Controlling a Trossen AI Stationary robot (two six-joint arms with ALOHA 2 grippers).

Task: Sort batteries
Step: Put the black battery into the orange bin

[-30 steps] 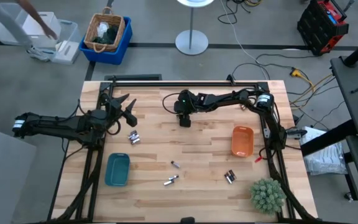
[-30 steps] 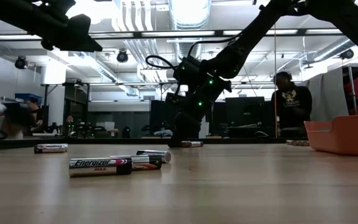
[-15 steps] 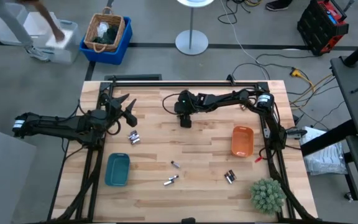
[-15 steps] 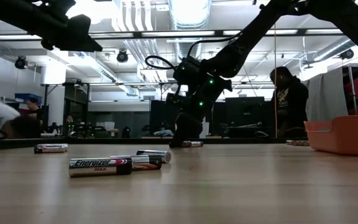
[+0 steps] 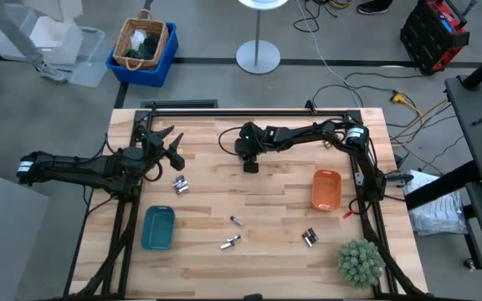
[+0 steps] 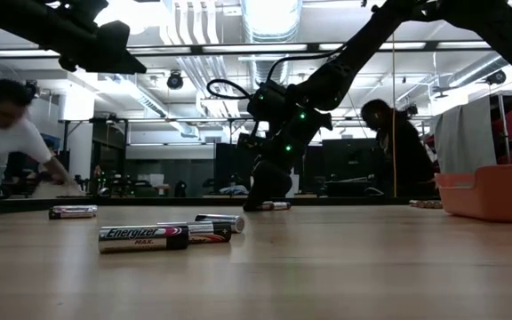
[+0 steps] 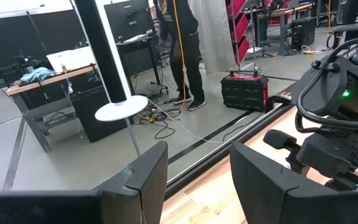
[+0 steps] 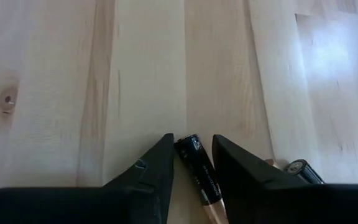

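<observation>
Tool of the right arm (image 8: pixel 191 163) down at the table (image 5: pixel 274 209), fingers narrow around one battery (image 8: pixel 199 168), which lies flat between them; contact uncertain. A second battery (image 8: pixel 304 170) lies just beside the tool. Left tool (image 7: pixel 197 180) hangs above the table, fingers parted, nothing held. Battery cluster (image 5: pixel 180 184) sits just beside it.

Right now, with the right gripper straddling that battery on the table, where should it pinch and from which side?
Pinch the battery across its round barrel, near the dark end, coming straight down from above. It lies flat on the table, slightly angled to the fingers of the right gripper, one each side, so a small wrist twist would likely square the pinch. Mind the second battery close beside.
</observation>
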